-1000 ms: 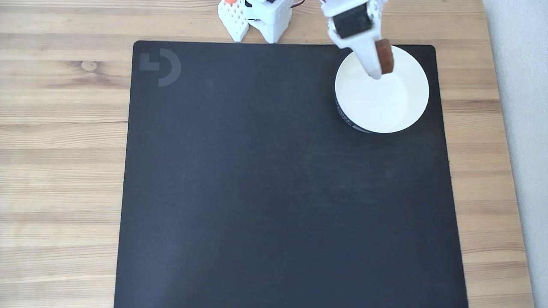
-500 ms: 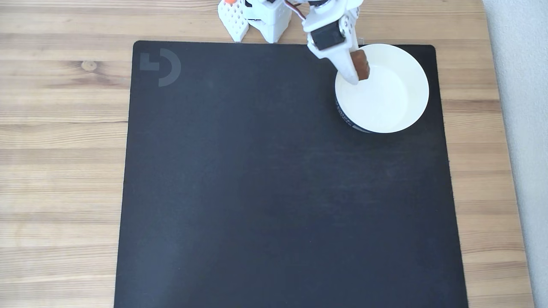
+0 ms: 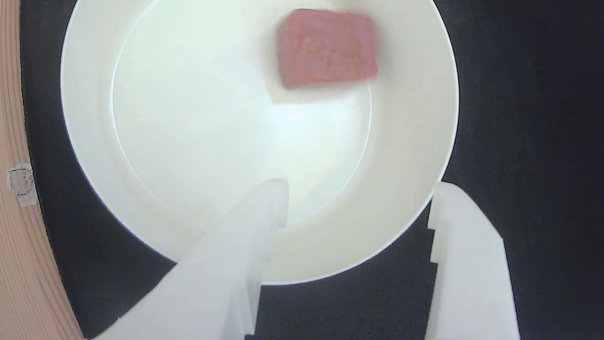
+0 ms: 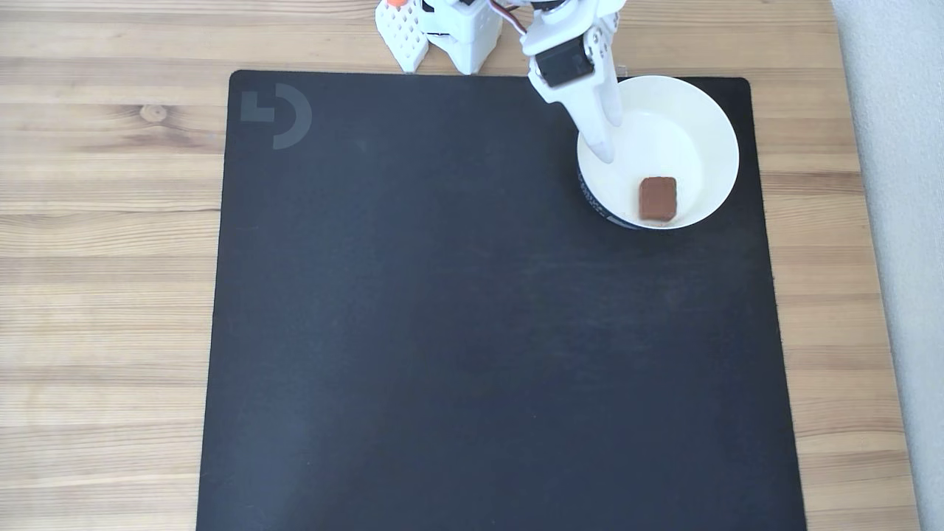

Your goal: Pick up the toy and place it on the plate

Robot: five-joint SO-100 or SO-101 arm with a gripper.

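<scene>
- In the fixed view you could see the plate point(image 4: 704, 110) on the far right corner of the black mat point(image 4: 479, 317), with its white inside facing up and a piece of the dark outer band with small white marks showing at its lower left edge.
- The toy point(image 4: 657, 198) was lying inside the plate, flat on its broad face, close to the near wall of the dish and a little right of the middle.
- In the wrist view the toy point(image 3: 326, 48) looked pinkish-red and blurred, and it rested where the flat floor of the plate point(image 3: 141, 208) meets the sloped wall, at the top of the picture.
- Nothing else was in the plate beside the toy.
- Your gripper point(image 3: 358, 200) had its two white fingers spread apart with nothing between them; one fingertip point(image 3: 273, 193) was above the inside of the dish and the other was above the mat just outside the rim.
- In the fixed view the gripper point(image 4: 606, 140) pointed down over the left part of the plate, apart from the toy.
- The mat was lying on a wooden table point(image 4: 103, 295), and the white base of the arm point(image 4: 461, 29) stood at the far edge of the mat.
</scene>
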